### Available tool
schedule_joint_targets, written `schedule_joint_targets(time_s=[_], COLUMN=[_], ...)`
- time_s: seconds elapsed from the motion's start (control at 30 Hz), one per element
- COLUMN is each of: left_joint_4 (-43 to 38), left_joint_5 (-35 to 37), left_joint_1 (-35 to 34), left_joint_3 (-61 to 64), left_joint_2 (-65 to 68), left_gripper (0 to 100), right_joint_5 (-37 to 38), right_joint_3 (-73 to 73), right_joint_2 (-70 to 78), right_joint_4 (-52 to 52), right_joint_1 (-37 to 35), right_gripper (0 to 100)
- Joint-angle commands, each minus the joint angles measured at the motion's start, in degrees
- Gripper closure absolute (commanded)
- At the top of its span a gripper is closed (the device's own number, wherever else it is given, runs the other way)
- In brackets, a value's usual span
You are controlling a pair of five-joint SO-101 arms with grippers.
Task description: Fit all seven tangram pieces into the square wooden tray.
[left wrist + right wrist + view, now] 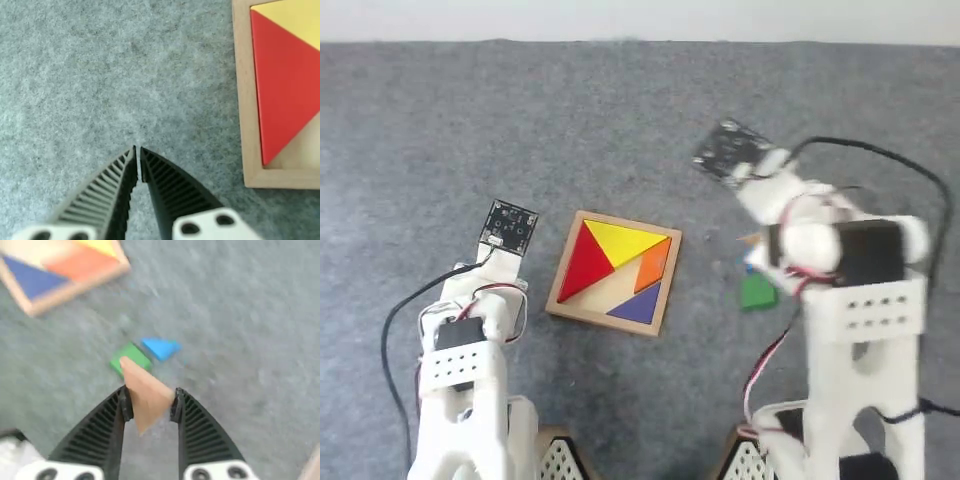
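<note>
Tan piece (147,395) held, green piece (129,359), blue piece (160,348)

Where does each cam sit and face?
High view: fixed overhead, looking down; left arm and right arm, tray between them.
Left wrist view: on the left wrist, facing down at the mat past the shut left gripper; tray corner alongside.
Right wrist view: on the right wrist, facing down past the right gripper clamping a tan piece; green piece beyond.
Shared: the tray shows in all three.
</note>
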Motion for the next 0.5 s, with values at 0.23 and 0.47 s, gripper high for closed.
schedule_joint_targets(time_s=[0.23,0.47], left_joint_4=[0.3,0.3], left_joint_5=[2.0,1.9], left_joint_1=[-5.8,-6.9], left_joint_3=[-2.3,-2.3], left_joint_2=[-1.7,-1.7], left_gripper=[99,99], right_joint_5=[-23.6,-29.8], right_joint_3=[20.0,23.4], right_joint_2=[13.4,24.4], right_joint_4=[-29.8,-43.0], right_joint_1=[-26.2,-27.6], right_gripper=[99.2,99.2])
